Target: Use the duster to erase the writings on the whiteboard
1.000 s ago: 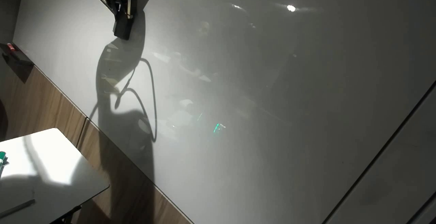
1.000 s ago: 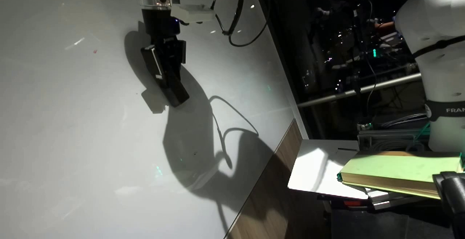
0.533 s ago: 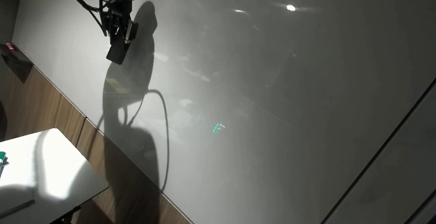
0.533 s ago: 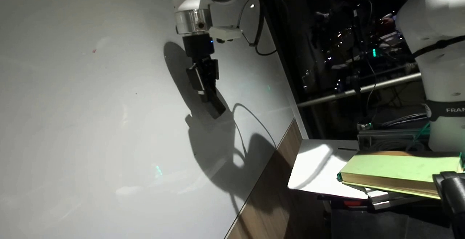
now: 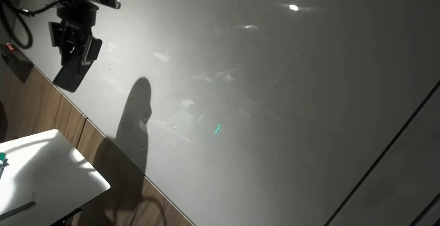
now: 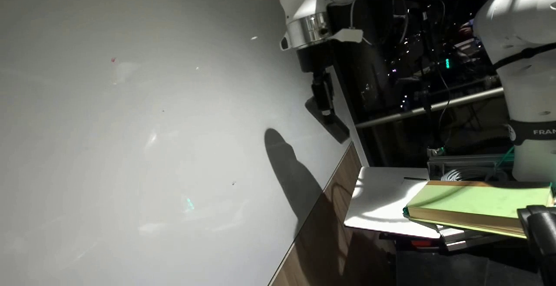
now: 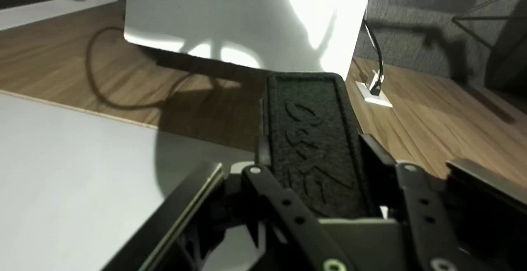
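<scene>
My gripper [image 5: 75, 61] is shut on the duster [image 5: 70, 76], a dark flat block that sticks out tilted past the fingertips. In an exterior view the gripper [image 6: 325, 111] and duster [image 6: 335, 128] appear near the board's lower corner. Their shadow lies well apart from them, so the duster is off the board. In the wrist view the duster [image 7: 313, 131] sits between both fingers, curved strokes on its face. The whiteboard [image 5: 275, 123] is large, grey-white and glossy. A small red mark [image 6: 113, 59] and a few dark specks show on it. Green streaks [image 5: 217, 128] may be reflections.
A wood strip [image 5: 103, 147] runs below the board. A white tabletop [image 5: 65, 191] with a green-capped marker [image 5: 2, 159] stands before it. A thick green book [image 6: 482, 199] lies by the robot's base. A dark holder [image 5: 19, 59] bears a red item. A socket [image 7: 374, 92] has a cable.
The gripper, holding the duster, has moved down toward the board's lower edge and the robot's base. It has also come away from the board; its shadow is now separate.
</scene>
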`<act>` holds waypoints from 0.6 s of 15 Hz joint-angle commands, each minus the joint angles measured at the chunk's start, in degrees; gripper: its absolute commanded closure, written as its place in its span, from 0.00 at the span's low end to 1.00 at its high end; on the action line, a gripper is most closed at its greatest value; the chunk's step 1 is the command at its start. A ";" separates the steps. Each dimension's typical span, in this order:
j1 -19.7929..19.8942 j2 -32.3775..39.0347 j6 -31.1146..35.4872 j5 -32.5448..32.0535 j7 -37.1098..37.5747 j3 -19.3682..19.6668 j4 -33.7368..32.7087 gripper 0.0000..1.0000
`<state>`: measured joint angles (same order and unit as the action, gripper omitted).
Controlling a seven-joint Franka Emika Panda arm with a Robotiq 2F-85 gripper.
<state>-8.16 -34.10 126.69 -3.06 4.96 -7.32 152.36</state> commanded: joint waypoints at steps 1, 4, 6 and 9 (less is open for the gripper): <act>2.19 -5.84 1.54 -1.51 -3.38 2.36 9.75 0.70; 4.29 0.08 1.75 -2.59 -4.38 2.85 7.77 0.70; 4.93 2.68 2.62 -2.80 -4.71 3.03 7.82 0.70; 5.70 9.03 5.40 -3.30 -3.57 2.55 7.83 0.70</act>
<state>-3.21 -31.01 128.74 -5.27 1.55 -5.06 160.27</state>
